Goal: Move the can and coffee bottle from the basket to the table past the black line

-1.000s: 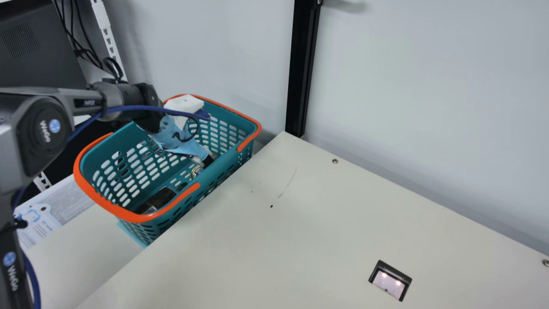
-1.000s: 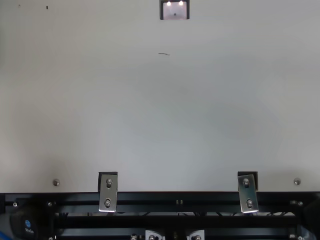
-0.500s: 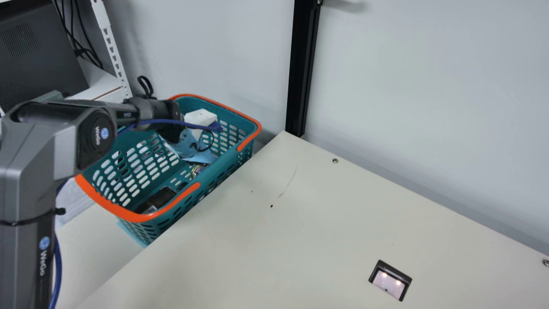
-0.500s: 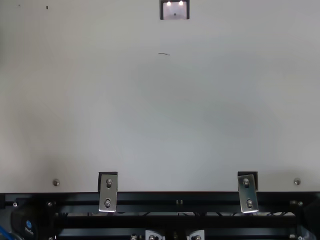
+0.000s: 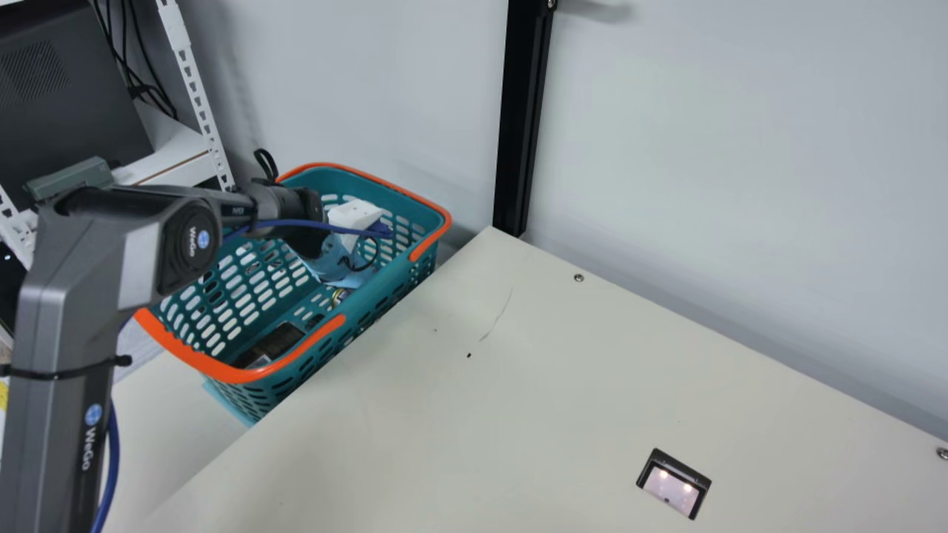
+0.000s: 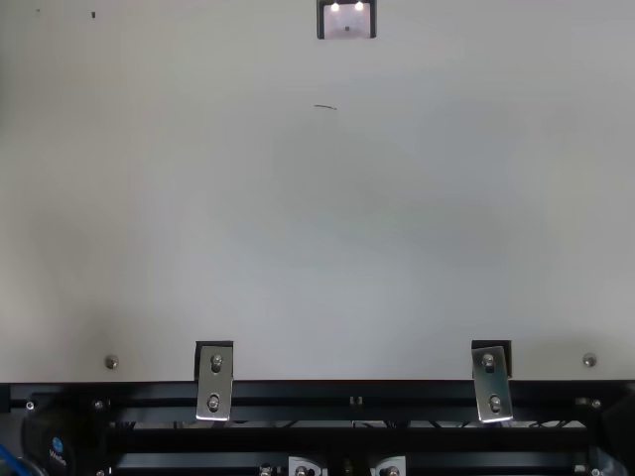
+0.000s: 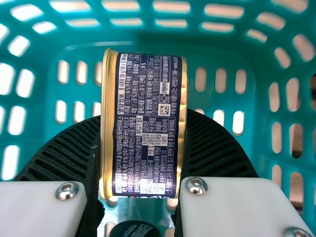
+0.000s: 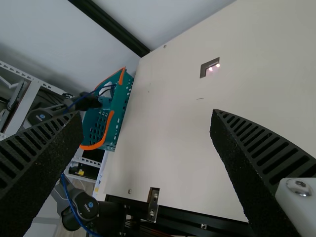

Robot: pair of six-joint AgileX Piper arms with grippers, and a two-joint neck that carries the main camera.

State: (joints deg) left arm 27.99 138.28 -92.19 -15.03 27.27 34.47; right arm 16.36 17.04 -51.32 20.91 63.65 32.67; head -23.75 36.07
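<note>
In the main view my left gripper (image 5: 337, 266), its blue-wrapped part showing, is down inside the teal basket (image 5: 229, 374). Gold rims and dark printed label mark the can (image 7: 150, 123) in the left wrist view; my left gripper (image 7: 142, 148) is shut on it, one ribbed finger at each rim. A little of the can (image 5: 341, 296) shows below the blue wrap in the main view. Dark and lying at the basket's near end is what looks like the coffee bottle (image 5: 275, 342). My right gripper (image 8: 147, 117) stands open, nothing between its fingers.
The basket stands against the left edge of the cream table (image 5: 563, 400). A thin dark line (image 6: 325, 106) and a recessed dark-framed fixture (image 6: 347, 22) are on the tabletop. A black post (image 5: 522, 118) rises at the back corner, with shelving (image 5: 196, 89) at the left.
The left arm has moved to the right and its gripper has gone lower in the basket, so the fingertips seen at first are now hidden in the main view.
</note>
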